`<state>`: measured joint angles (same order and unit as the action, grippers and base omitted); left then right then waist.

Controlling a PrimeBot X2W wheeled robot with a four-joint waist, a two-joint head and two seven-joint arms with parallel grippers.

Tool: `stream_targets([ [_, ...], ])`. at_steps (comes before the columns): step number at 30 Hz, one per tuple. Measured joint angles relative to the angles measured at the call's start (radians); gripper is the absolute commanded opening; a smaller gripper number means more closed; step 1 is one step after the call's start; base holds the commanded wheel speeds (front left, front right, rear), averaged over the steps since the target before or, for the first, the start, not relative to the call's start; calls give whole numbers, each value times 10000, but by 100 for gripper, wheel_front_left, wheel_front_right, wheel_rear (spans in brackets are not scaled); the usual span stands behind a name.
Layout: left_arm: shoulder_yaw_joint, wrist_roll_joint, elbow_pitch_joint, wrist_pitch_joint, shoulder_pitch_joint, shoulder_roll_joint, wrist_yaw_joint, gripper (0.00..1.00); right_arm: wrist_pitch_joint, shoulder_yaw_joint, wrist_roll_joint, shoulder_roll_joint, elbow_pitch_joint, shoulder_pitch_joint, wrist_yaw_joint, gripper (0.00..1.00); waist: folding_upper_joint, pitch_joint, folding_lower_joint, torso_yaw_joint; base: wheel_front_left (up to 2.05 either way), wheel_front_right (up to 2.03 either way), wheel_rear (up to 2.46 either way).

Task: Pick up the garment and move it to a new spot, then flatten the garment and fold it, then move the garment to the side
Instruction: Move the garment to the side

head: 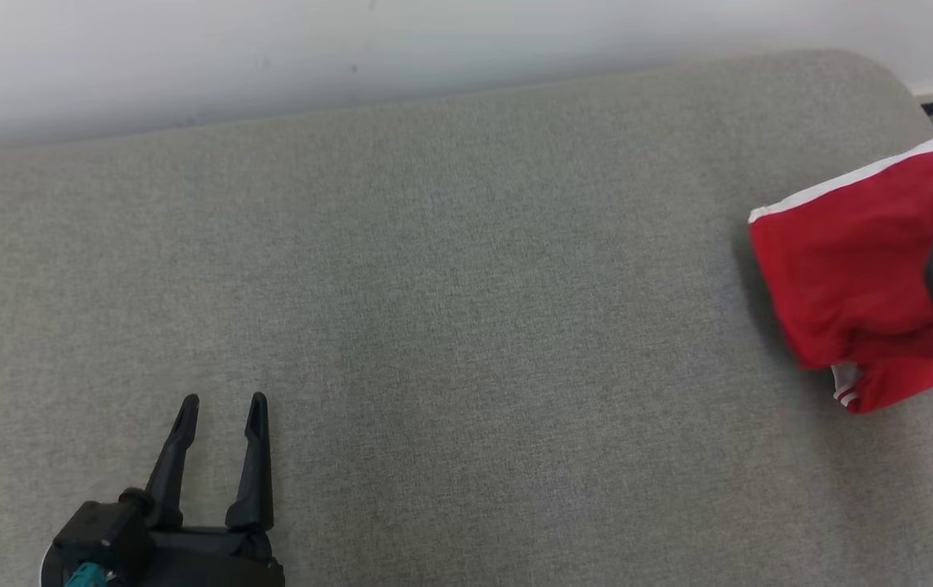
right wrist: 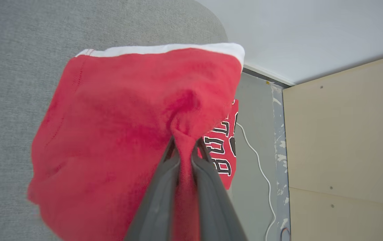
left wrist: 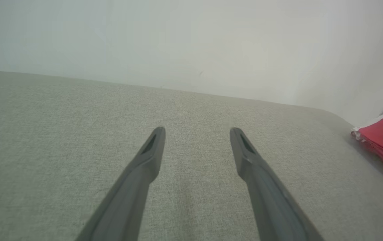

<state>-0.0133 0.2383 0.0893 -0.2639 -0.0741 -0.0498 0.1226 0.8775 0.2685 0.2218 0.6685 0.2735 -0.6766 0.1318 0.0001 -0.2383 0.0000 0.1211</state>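
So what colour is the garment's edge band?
White band on red garment; best in right wrist view.

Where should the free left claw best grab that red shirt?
Probably the white-trimmed edge of the red shirt, with the open left gripper coming from its own side across the grey surface. That hem runs straight and exposed, away from the bunch the right gripper pinches.

Open grey cushion [head: 466, 285] throughout; red garment [head: 841, 277] blocks its right end.

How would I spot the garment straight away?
Look along the grey cushion to its right end. There the garment is pinched in the jaws of the right gripper. It is the only red thing, with a white band and black lettering.
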Motion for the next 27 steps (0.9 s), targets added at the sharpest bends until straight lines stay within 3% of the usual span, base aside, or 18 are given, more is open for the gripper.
stream_targets([
  [9, 33, -265, -180, 0, -308, -81, 54, 100, -1250, -447, -1047, 928, 767, 20, 0, 0, 0, -758, 0, -134, 0, 0, 0],
  [17, -19, -453, -422, 0, -664, -207, 69, 100, -2242, -1519, -1904, 928, 1716, -30, 0, 0, 0, -1400, 1, -255, 0, 0, 0],
  [18, -31, -462, -441, 0, -686, -221, 69, 100, -2290, -1649, -1956, 826, 1860, -46, 0, 4, 0, -1477, 1, -256, 0, 0, 0],
  [19, -33, -468, -456, 0, -712, -230, 71, 100, -2366, -1695, -2115, 719, 1967, -43, 0, 59, 0, -1546, 1, -252, 0, 0, 0],
  [20, -36, -481, -466, 0, -742, -247, 71, 100, -2464, -1762, -2219, 600, 2033, -42, 2, 100, 1, -1600, 2, -239, 0, 0, 0],
  [27, -69, -516, -493, 0, -826, -270, 82, 100, -3753, -2506, -2474, -257, 2090, 59, 0, 100, 0, -1475, 1, -35, 0, 0, 0],
])
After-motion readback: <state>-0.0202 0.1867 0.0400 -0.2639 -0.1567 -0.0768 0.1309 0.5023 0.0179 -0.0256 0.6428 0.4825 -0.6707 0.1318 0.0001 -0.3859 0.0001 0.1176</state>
